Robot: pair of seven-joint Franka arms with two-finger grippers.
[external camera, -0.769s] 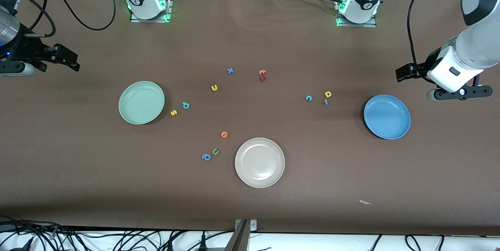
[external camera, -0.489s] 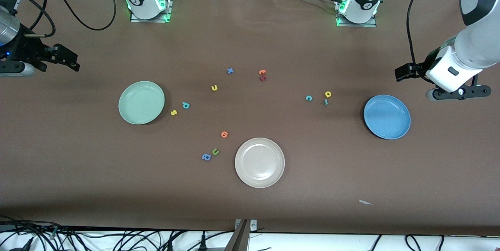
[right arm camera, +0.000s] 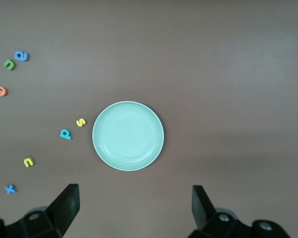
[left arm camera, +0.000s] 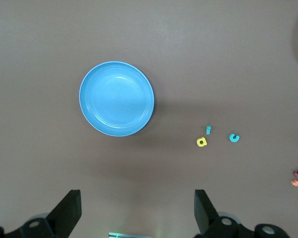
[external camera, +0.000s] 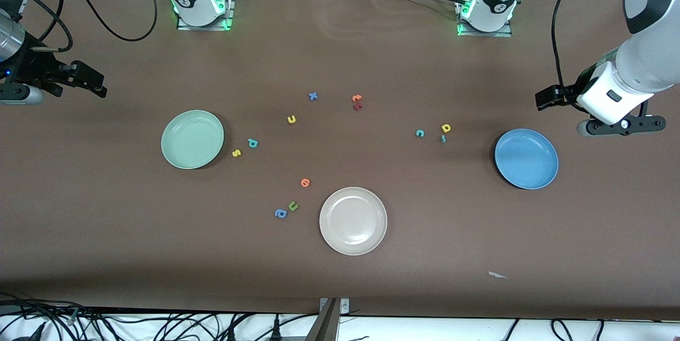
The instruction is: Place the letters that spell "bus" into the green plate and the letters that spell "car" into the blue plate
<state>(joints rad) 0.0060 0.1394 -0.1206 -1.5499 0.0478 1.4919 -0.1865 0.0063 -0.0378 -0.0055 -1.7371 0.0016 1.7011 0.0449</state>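
Lying flat, six of the letters: yellow s, teal p-shape, yellow u at 3 o'clock of green plate; teal c, yellow a, thin r at 9 o'clock of blue plate. Probably light, soft foam; best pinched across outer edges. Left gripper and right gripper spread wide, empty, aloft at the table ends.

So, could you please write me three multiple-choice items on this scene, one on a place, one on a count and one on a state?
1. Which plate lies nearest the front camera?
A. green plate
B. blue plate
C. beige-white plate

2. How many plates are on the table?
A. two
B. three
C. four

3. What lies in the blue plate?
A. nothing
B. the teal c
C. the yellow s

Answers:
1. C: the beige-white plate sits lowest in the front view, below the green plate and blue plate.
2. B: only those three show.
3. A: its inside is bare; the teal c lies on the table.
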